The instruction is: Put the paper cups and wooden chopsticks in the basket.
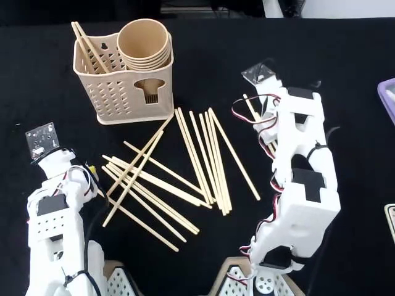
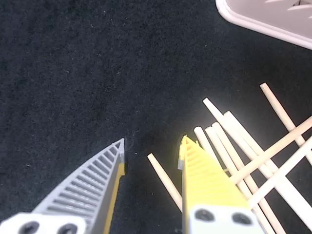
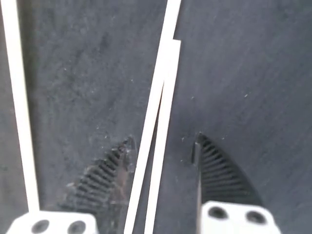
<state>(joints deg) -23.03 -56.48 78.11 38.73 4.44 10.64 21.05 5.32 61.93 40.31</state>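
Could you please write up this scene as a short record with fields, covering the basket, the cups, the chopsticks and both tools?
Basket: upright on the black table, beyond the left arm
Paper cups: stacked in one compartment of the basket
Chopsticks in basket: a few, leaning in the other compartment
Loose chopsticks: many, scattered on the table between the arms
Left tool: open, by the ends of some loose chopsticks
Right tool: open, with a pair of chopsticks lying between its fingers
Not yet done: loose chopsticks into the basket

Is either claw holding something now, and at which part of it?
Nothing is held. Both claws are open: the right claw straddles two chopsticks, the left claw a chopstick end.
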